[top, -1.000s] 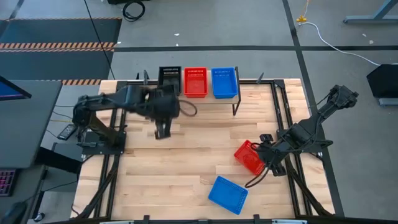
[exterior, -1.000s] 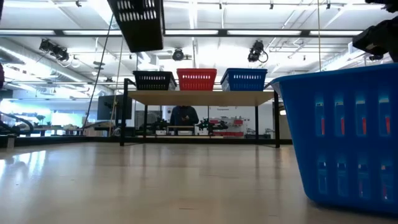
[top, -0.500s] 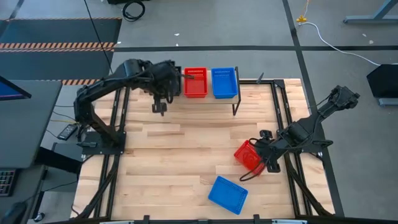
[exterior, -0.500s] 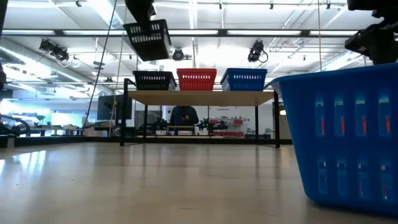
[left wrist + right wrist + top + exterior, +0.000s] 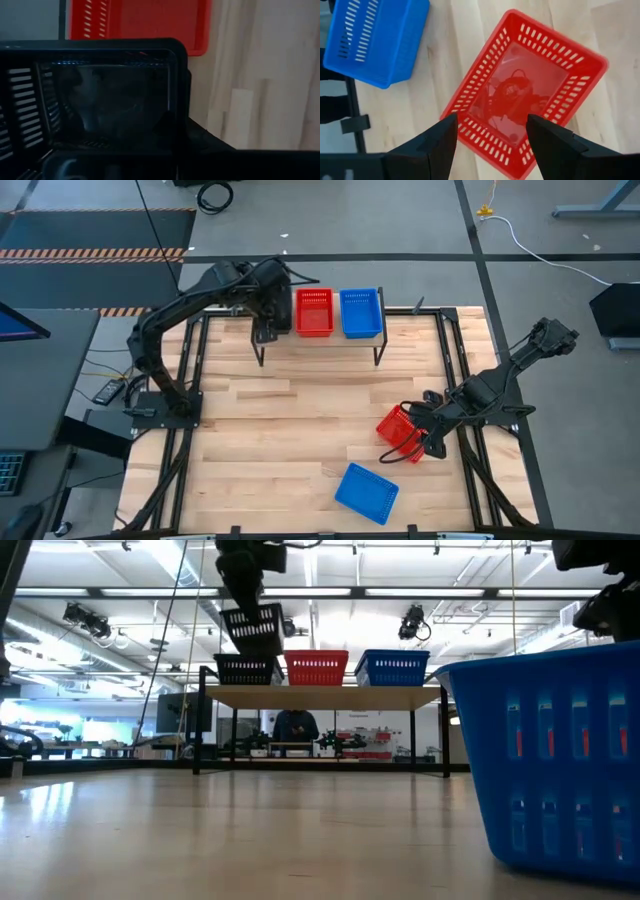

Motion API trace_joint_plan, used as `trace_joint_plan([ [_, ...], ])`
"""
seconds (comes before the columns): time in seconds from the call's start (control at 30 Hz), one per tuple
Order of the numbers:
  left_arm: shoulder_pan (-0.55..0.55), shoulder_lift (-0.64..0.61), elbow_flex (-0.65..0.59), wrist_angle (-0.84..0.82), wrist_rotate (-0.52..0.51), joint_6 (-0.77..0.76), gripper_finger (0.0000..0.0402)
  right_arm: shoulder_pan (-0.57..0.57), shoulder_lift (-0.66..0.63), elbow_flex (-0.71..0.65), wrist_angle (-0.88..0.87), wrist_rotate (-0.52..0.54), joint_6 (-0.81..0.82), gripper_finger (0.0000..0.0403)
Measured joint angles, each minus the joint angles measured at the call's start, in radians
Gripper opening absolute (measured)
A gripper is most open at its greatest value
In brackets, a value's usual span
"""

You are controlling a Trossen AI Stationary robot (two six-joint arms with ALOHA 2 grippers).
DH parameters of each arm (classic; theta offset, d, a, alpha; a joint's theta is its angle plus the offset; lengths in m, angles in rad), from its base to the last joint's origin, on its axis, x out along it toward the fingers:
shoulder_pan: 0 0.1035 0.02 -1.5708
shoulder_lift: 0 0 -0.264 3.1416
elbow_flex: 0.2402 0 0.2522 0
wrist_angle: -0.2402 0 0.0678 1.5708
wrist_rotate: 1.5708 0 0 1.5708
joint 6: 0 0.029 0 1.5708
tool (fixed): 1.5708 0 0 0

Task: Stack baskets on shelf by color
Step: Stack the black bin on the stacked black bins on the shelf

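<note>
Across the far edge of the table stood the shelf (image 5: 310, 338), carrying black (image 5: 246, 670), red (image 5: 314, 311) and blue (image 5: 361, 312) baskets. At about eleven o'clock the left gripper (image 5: 266, 308), clamped shut on another black basket (image 5: 253, 628), held it just above the black one. At four o'clock the right gripper (image 5: 490, 131) hung part open over a loose red basket (image 5: 526, 88), holding nothing; at six lay a loose blue basket (image 5: 366, 492).

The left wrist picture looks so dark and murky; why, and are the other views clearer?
Left wrist view: a black basket fills the lens, shadowed and blurred. Right wrist view: bright, the red basket crisp. Low view: ceiling lights glare, the near blue basket looms large.
</note>
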Motion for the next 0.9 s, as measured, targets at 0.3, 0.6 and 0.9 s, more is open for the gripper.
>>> trace_joint_plan([
  [0.3,0.024,0.027,0.0,0.02,0.03,0.032,0.001,0.0,0.0,0.0,-0.001,-0.035,0.04,0.024],
  [0.6,0.083,0.029,0.0,0.017,0.069,0.074,0.001,0.0,0.0,0.0,-0.003,-0.026,0.039,0.024],
  [0.9,0.097,0.034,-0.084,0.008,0.146,0.177,0.001,0.0,0.0,0.0,-0.006,0.001,0.04,0.024],
])
